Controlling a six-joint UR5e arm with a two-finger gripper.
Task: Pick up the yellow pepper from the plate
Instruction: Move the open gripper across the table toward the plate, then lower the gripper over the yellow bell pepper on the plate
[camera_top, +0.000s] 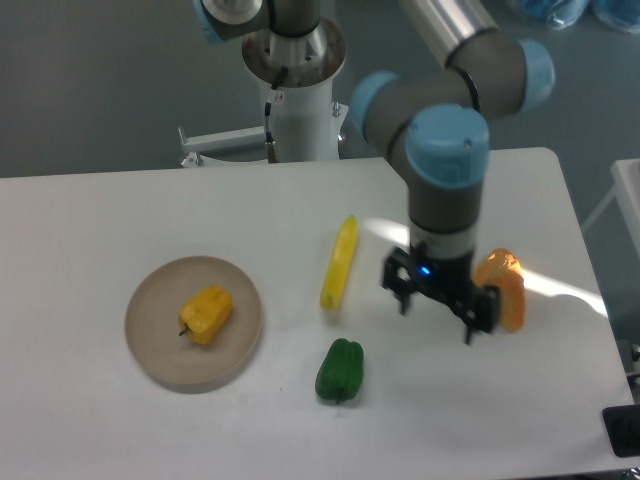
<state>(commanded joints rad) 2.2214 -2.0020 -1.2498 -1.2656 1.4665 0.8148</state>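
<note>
White tabletop (120, 210) fills most of the view, with a grey floor behind it and the arm's pale pedestal (300, 110) standing at the far edge.

On the left part of the table lies the plate (158, 352), round, flat, matte beige-tan. The yellow pepper (206, 314) rests on it, a little to the right of the plate's middle. It is small and blocky, yellow shading to orange, with rounded lobes and a short dark stem poking out at its lower left end. It lies on its side and is the only thing on the plate; the plate is roughly three times as wide as the pepper.

Well to the right of the plate, a long slim yellow vegetable (340, 262) lies on the bare table, running from far to near. Nearer the front edge, a green pepper (340, 371) sits by itself, about the same size as the yellow one.

The gripper (441, 316) hangs on the right side of the table, far from the plate, pointing downward below the arm's grey wrist and blue joint caps. Its two dark fingers are spread apart with nothing between them. Just beside its right finger, an orange wedge-shaped piece (506, 285) lies on the table, partly hidden by the gripper; whether they touch cannot be told.
</note>
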